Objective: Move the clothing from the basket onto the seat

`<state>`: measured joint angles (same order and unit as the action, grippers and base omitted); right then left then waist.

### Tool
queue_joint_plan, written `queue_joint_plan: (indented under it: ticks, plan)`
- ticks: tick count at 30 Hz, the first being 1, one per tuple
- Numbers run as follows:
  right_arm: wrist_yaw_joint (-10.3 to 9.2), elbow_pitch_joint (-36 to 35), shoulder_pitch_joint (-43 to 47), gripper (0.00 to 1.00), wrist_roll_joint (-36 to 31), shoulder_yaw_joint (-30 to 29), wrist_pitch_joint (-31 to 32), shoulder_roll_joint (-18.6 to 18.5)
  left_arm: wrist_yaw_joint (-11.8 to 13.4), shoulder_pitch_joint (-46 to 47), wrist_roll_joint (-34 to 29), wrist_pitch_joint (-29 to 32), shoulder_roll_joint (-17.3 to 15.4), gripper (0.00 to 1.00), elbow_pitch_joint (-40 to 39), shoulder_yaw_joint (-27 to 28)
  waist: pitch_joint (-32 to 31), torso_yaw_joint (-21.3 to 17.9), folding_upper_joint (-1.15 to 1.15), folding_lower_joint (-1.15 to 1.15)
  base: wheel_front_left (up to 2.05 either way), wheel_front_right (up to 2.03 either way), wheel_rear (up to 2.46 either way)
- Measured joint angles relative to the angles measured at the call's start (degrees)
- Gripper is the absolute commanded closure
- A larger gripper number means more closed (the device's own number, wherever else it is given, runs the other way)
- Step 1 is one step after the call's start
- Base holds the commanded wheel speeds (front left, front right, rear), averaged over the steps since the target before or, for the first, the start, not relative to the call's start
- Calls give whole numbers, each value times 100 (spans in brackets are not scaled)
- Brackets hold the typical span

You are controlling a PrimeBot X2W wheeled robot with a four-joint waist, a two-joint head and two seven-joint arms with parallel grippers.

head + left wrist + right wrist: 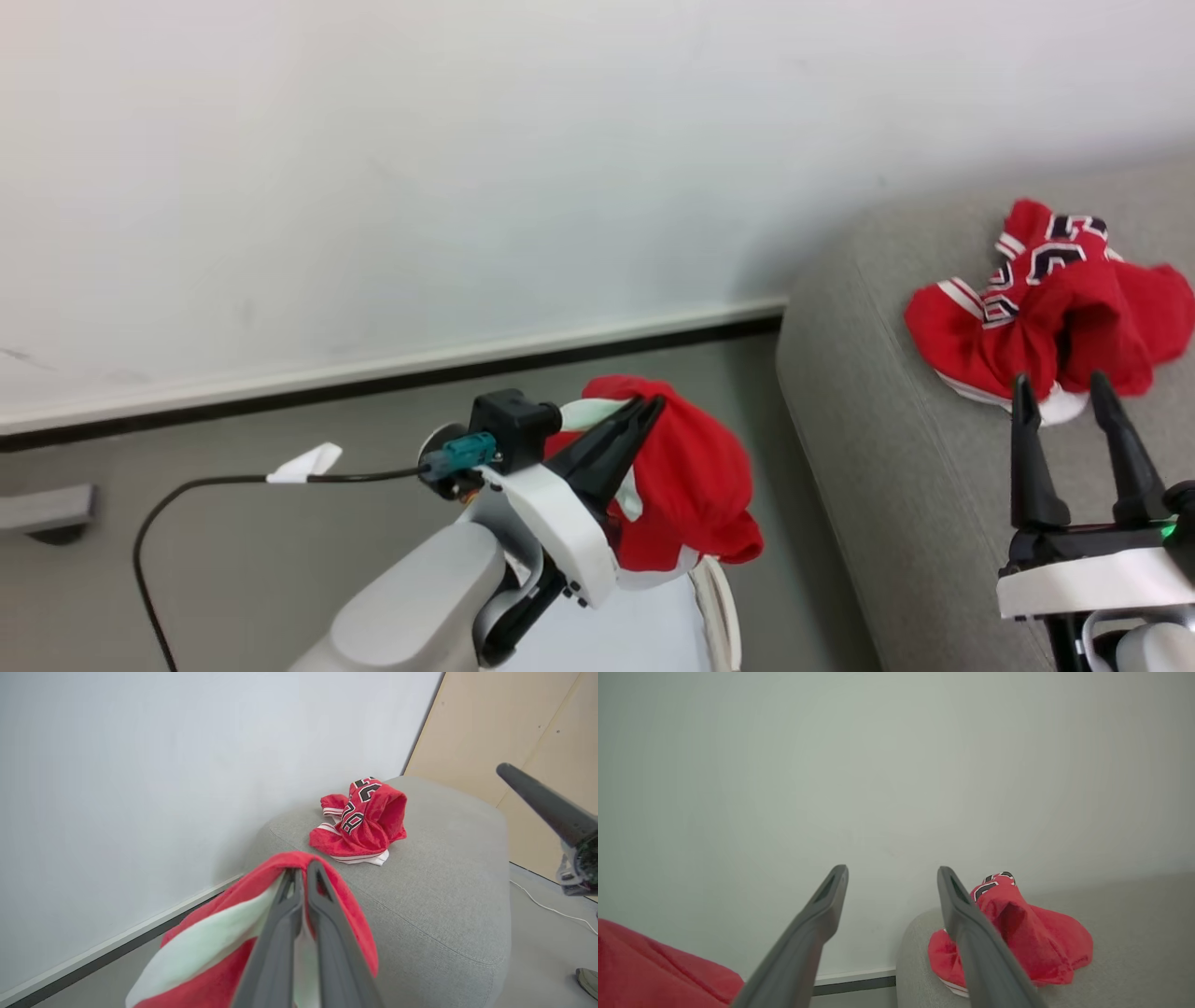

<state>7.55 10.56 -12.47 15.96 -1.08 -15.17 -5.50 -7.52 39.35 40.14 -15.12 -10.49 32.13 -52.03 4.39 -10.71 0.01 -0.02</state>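
On the grey seat (868, 467), a crumpled red jersey (1055, 308) with black numbers was seen lying. Beside the seat, above the floor (280, 569), a second red garment (695, 476) with white trim was pinched in the closed left tool (653, 403). The right tool (1060, 383) was spread wide, empty, just short of the jersey.

1 jersey (1055, 308) lies on the seat (896, 485), near its left end and toward the wall (467, 140) behind it. Left of the seat and clear of it, a second garment (691, 476) hangs above the floor (280, 560), pinched in the left gripper (653, 403). The right gripper (1059, 378) hovers over the seat just in front of the jersey, its 2 fingers spread apart.
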Motion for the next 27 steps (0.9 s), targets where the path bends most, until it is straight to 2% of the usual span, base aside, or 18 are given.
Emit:
queue_joint_plan:
  ticks: [9,14,21,27]
  plan:
    - [-1,209,115,0,201,355,0,-64,79,22,-236,-1,-118,100,-800,525,-477,369,0,0,0,0,0]
    - [0,267,157,0,328,601,0,-99,170,23,-244,-1,-141,100,-993,630,-531,411,0,1,0,0,0]
    - [0,279,155,0,452,1209,-1,-130,227,45,-244,-1,-185,100,-1057,768,-519,405,0,1,0,0,0]
    - [0,472,142,0,604,2067,-1,-226,227,116,-244,-1,-133,100,-1048,820,-513,426,0,2,0,0,0]
